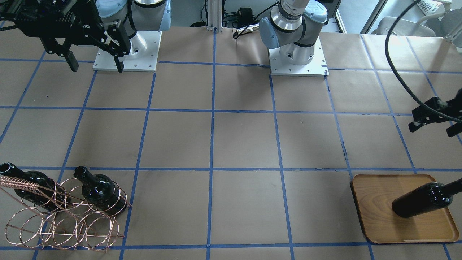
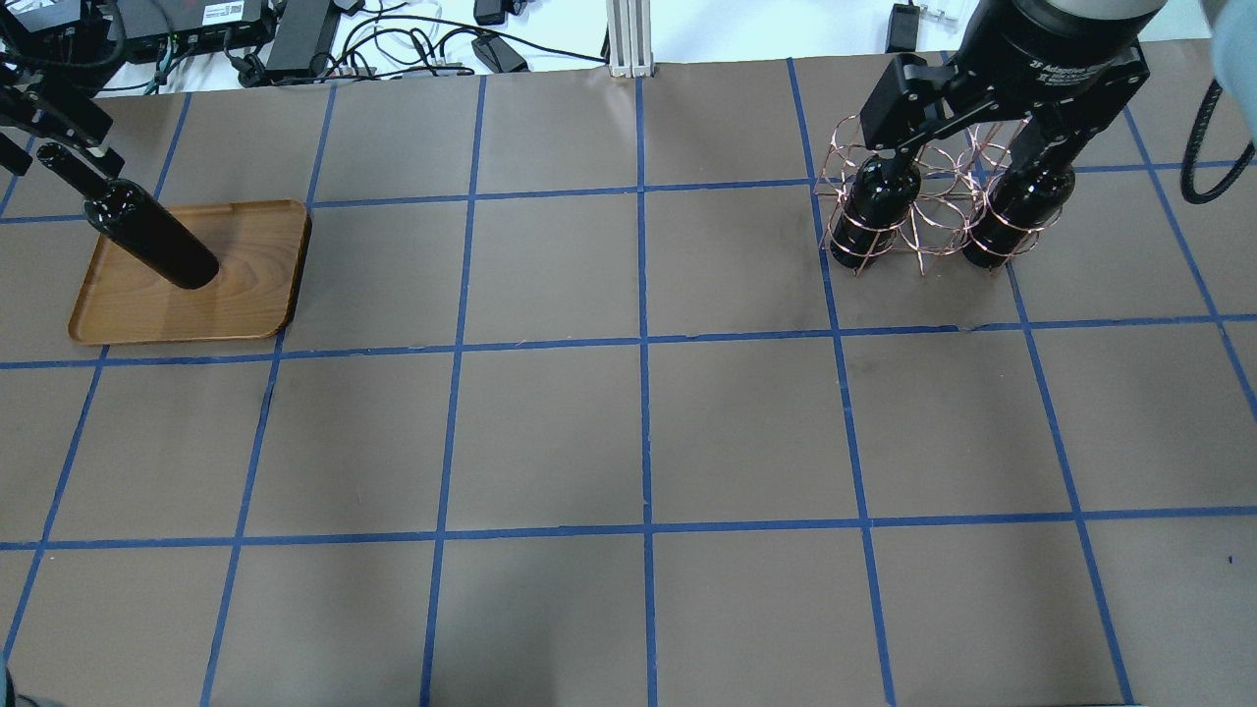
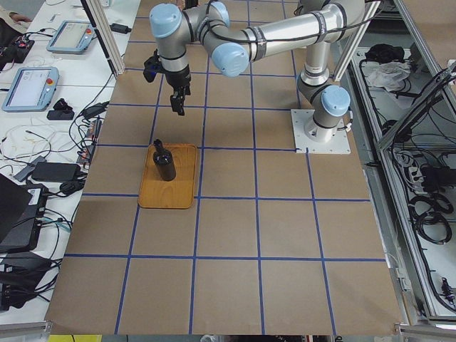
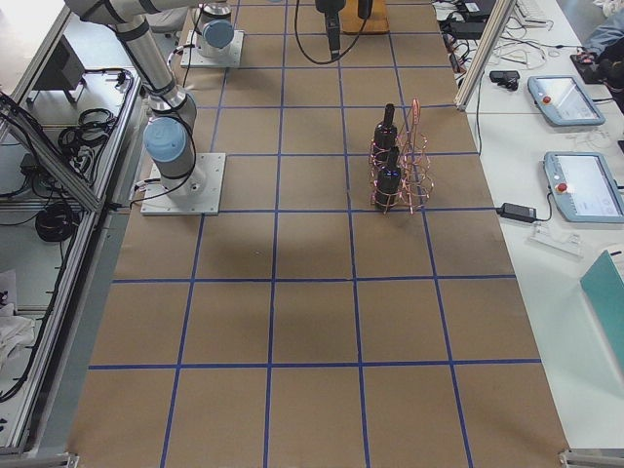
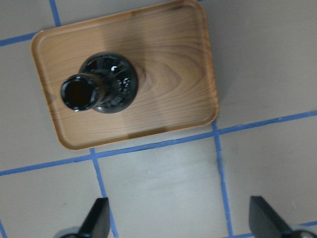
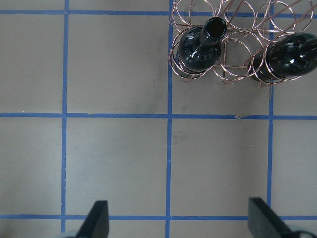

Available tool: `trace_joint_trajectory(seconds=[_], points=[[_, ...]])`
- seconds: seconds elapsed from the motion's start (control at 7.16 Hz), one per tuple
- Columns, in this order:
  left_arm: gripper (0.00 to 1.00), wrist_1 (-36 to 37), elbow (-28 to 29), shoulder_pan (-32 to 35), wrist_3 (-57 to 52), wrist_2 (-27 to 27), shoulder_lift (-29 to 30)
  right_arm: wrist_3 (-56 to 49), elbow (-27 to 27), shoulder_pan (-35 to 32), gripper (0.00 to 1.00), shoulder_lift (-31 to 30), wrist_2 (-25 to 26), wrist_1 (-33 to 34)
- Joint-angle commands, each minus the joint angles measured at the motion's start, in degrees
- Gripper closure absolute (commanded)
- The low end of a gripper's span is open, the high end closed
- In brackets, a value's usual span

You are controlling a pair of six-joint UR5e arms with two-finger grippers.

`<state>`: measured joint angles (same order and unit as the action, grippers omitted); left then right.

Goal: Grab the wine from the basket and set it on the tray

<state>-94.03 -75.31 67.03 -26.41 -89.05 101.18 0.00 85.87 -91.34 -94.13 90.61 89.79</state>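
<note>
One wine bottle [image 1: 422, 200] stands upright on the wooden tray [image 1: 375, 195]; it also shows in the left wrist view [image 5: 106, 84], on the tray [image 5: 173, 59]. My left gripper [image 5: 181, 218] is open and empty, high above the table beside the tray. Two more bottles [image 2: 879, 206] [image 2: 1021, 206] stand in the copper wire basket [image 2: 933, 231]. My right gripper [image 2: 967, 152] is open and empty, raised high over the bare table on my side of the basket. The right wrist view shows both bottles [image 6: 198, 47] [image 6: 292, 57] in the basket [image 6: 237, 64], ahead of the open gripper [image 6: 181, 220].
Brown paper with a blue tape grid covers the table [image 2: 638, 432]. The two arm bases [image 1: 126, 50] [image 1: 297, 54] stand on white plates at the robot's edge. Cables and power supplies [image 2: 295, 39] lie beyond the far edge.
</note>
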Motion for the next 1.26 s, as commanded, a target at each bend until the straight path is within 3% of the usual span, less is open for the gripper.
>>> trace_joint_trajectory(seconds=[0.0,0.42,1.12], points=[[0.00,0.2,-4.1,10.3,15.2,0.4,-6.1,0.0,0.0,-0.1,0.00,0.0,0.0,0.0],[0.00,0.4,-6.9,23.1,27.5,0.6,-10.6,0.0,0.3,-0.1,0.00,-0.1,0.0,0.0],[0.00,0.7,-9.9,24.7,28.2,0.2,-12.9,0.0,0.3,-0.1,0.00,-0.1,0.0,0.0]])
